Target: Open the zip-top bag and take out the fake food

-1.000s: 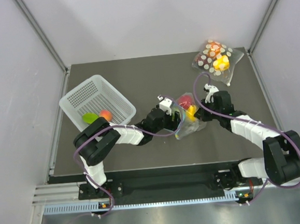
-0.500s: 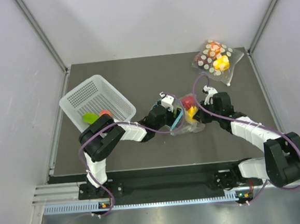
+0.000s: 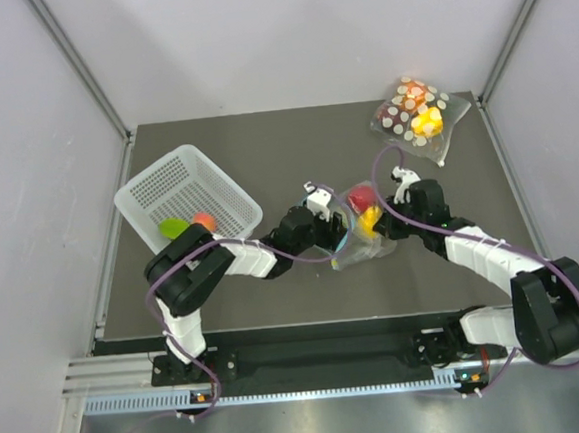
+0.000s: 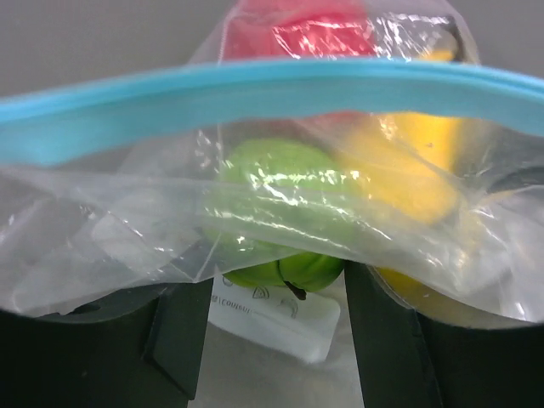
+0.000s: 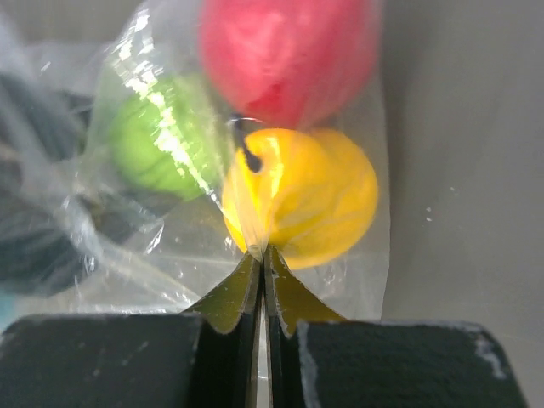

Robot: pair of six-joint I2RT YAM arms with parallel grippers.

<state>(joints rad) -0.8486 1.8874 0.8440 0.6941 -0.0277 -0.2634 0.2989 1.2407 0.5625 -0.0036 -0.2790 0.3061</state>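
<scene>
The dark surface [image 3: 284, 147] carries everything. At its left stands a white mesh basket [image 3: 157, 187] with a green piece [image 3: 174, 227] and an orange piece [image 3: 203, 221] in it, which suggests it is where removed food goes. Far back at the right corner lies a polka-dot bag [image 3: 417, 116], well apart from both arms and no part of this job.

The zip-top bag [image 3: 364, 241] sits mid-surface between the two arms, which close in on it from either side. The right tool [image 5: 262, 255] is pinched tight on a fold of the clear film just below the yellow fruit [image 5: 310, 200], evidently to anchor the bag so it cannot slide or bunch while the other arm works at it. The left tool [image 4: 276, 293] has its jaws standing apart, film draped over them, with the green fruit [image 4: 276, 212] between the fingertips. It grips that fruit, and I cannot tell whether the fingers are inside the mouth or only pressing from outside.

The red fruit [image 5: 285, 51] rests against the yellow one, deepest in the bag. The teal zip strip [image 4: 255, 89] arches across the left wrist view above the green fruit, so that fruit looks the likeliest next to come out.
</scene>
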